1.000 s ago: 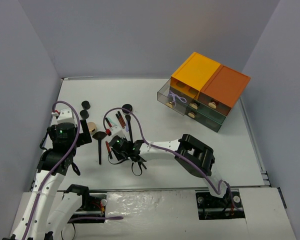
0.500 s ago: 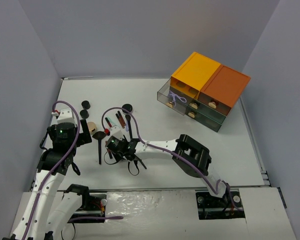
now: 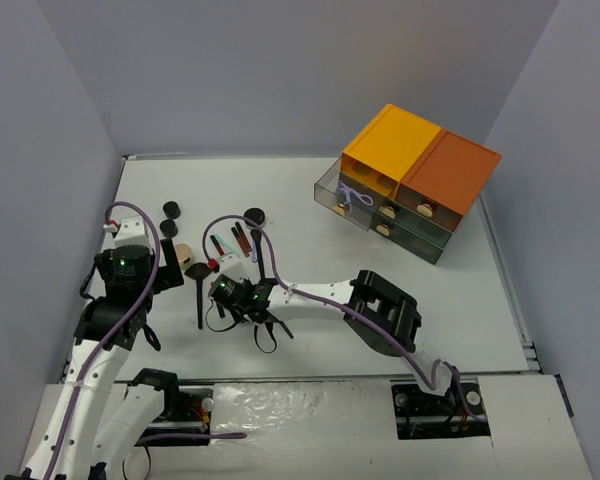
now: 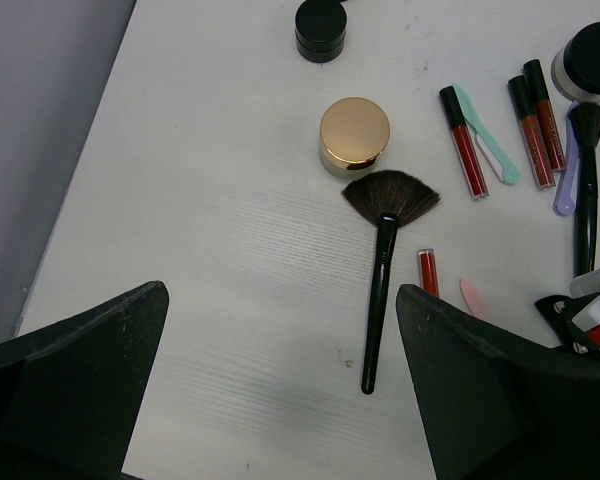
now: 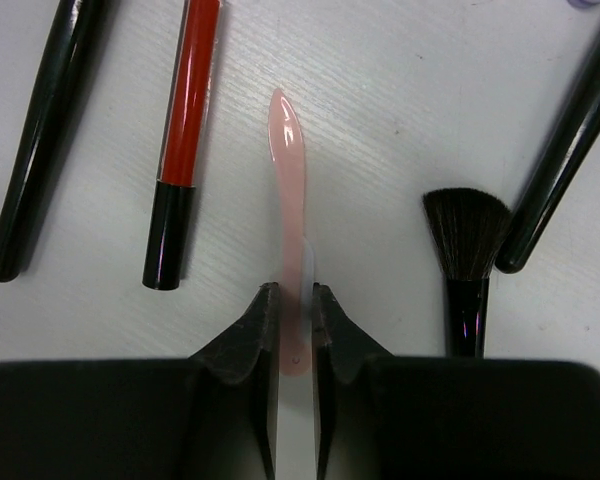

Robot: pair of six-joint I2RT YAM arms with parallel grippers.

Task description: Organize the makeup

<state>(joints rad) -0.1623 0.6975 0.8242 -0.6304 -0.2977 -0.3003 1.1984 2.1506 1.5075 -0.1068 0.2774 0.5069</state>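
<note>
One end of the pink spatula (image 5: 288,170) sits pinched in your right tool (image 5: 296,312), a red stick (image 5: 185,110) just beside it. Your left tool (image 4: 280,295) gapes open.

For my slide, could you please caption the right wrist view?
Right jaws shut on a pink spatula beside a red tube.

Top external: fixed high above and behind the arm bases, looking steeply down from far off over the whole table (image 3: 300,205), with the drawer box (image 3: 410,180) at 2 o'clock.

Left wrist: at mid height over the table's left part, tilted down and forward.

Right wrist: very close, facing almost straight down.

Shared by the top and left wrist views: the fan brush (image 3: 199,295).

Shared by both wrist views: the red stick (image 4: 427,272) and the pink spatula (image 5: 290,190).
</note>
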